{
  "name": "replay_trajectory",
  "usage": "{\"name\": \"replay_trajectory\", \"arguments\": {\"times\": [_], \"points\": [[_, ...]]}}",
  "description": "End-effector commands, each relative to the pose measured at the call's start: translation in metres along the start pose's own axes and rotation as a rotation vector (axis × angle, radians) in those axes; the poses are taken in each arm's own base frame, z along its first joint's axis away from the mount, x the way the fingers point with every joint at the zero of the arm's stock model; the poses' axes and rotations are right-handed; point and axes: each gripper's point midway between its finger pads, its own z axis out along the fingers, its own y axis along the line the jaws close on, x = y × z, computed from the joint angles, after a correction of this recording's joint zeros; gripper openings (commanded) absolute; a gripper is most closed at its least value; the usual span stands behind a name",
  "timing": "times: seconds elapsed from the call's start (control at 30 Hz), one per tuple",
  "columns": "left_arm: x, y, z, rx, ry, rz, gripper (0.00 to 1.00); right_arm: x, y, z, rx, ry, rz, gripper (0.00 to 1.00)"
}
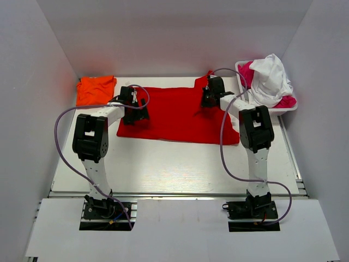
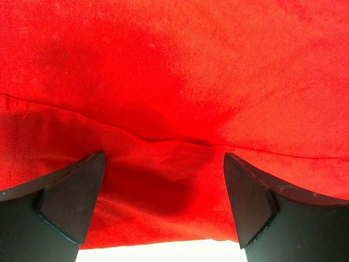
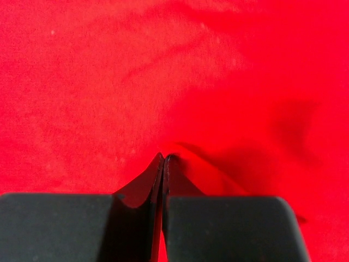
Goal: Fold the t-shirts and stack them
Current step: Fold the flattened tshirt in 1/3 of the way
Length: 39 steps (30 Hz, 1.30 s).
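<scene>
where the top view looks down on the white bench (image 1: 163,164), the items are entered as follows.

red t-shirt (image 1: 174,117) (image 2: 180,71) (image 3: 98,82): spread flat across the middle of the frame, wider than it is tall. a sleeve points up at its upper right corner, just beside the right arm's wrist. it fills almost all of both wrist views.

orange t-shirt (image 1: 96,89): upper left of the frame, near the back wall. it lies on the bench as a compact, roughly square patch, apart from the red t-shirt.

left end effector (image 1: 136,115) (image 2: 163,158): at the left end of the red t-shirt. its fingers are spread wide, with only cloth showing in the gap. in the left wrist view a stitched hem line crosses the frame above the tips, with a soft wrinkle at centre, and a strip of white bench shows along the bottom edge. whether the tips touch the cloth cannot be told.

right end effector (image 1: 207,101) (image 3: 163,158): over the upper right part of the red t-shirt. its fingers are pressed together, with a small raised ridge of red cloth pinched at the tips, running off to the right in the right wrist view.

basket (image 1: 289,108): white, upper right of the frame, just beyond the red t-shirt's right edge. it holds a white cloth (image 1: 270,79) heaped over a pink cloth (image 1: 246,73).

purple cable (image 1: 59,136): one loop per arm — the one marked hangs at the left of the frame.
</scene>
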Motion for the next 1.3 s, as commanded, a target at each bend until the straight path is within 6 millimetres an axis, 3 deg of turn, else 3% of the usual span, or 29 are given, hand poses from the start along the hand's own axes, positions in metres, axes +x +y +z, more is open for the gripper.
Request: {"name": "replay_trajectory", "arguments": {"times": [0.0,0.2,0.23,0.27,0.3,0.33,0.4,0.43,0.5,0.53,0.83,1.0,1.03,1.1,1.17,1.23,1.27], "points": [[0.031,0.021,0.016,-0.073,0.101,0.008,1.00,-0.030,0.005,0.004,-0.009,-0.066,-0.134,0.00],[0.031,0.022,0.016,-0.073,0.102,0.017,1.00,-0.051,-0.005,0.008,0.018,-0.090,-0.328,0.03],[0.033,0.024,0.019,-0.076,0.111,0.025,1.00,-0.055,-0.006,0.008,0.019,-0.091,-0.436,0.07],[0.033,0.024,0.019,-0.076,0.111,0.025,1.00,-0.055,-0.002,0.010,0.011,-0.085,-0.463,0.13],[0.033,0.024,0.019,-0.076,0.111,0.025,1.00,-0.056,-0.010,0.009,0.048,-0.073,-0.474,0.24],[0.033,0.024,0.019,-0.076,0.111,0.025,1.00,-0.057,-0.013,0.009,0.054,-0.072,-0.514,0.43],[0.034,0.022,0.019,-0.067,0.114,0.025,1.00,-0.063,-0.016,0.006,0.084,-0.088,-0.521,0.51],[0.034,0.022,0.019,-0.067,0.114,0.025,1.00,-0.067,-0.014,0.000,0.082,-0.101,-0.518,0.69],[0.037,0.023,0.021,-0.071,0.123,0.024,1.00,-0.070,-0.015,-0.003,0.082,-0.124,-0.513,0.81],[0.037,0.023,0.021,-0.071,0.123,0.024,1.00,-0.079,-0.012,-0.014,0.085,-0.151,-0.506,0.90],[0.029,0.018,0.014,-0.054,0.106,0.025,1.00,-0.063,-0.004,-0.062,0.042,-0.198,-0.425,0.90],[0.019,0.015,0.004,-0.053,0.072,0.028,1.00,-0.027,-0.013,-0.071,0.062,-0.124,-0.266,0.90],[0.017,0.014,0.005,-0.049,0.062,0.029,1.00,-0.008,-0.017,-0.072,0.063,-0.089,-0.247,0.90],[0.019,0.013,0.003,-0.040,0.065,0.029,1.00,-0.002,-0.008,-0.073,0.011,-0.089,-0.210,0.90],[0.026,0.016,0.005,-0.045,0.077,0.028,1.00,0.029,-0.018,-0.068,0.029,-0.005,-0.165,0.90],[0.030,0.018,0.003,-0.047,0.084,0.027,1.00,0.044,-0.020,-0.065,0.031,0.038,-0.144,0.90],[0.034,0.017,0.002,-0.038,0.084,0.018,1.00,0.064,-0.024,-0.065,0.044,0.078,-0.110,0.90]]}}
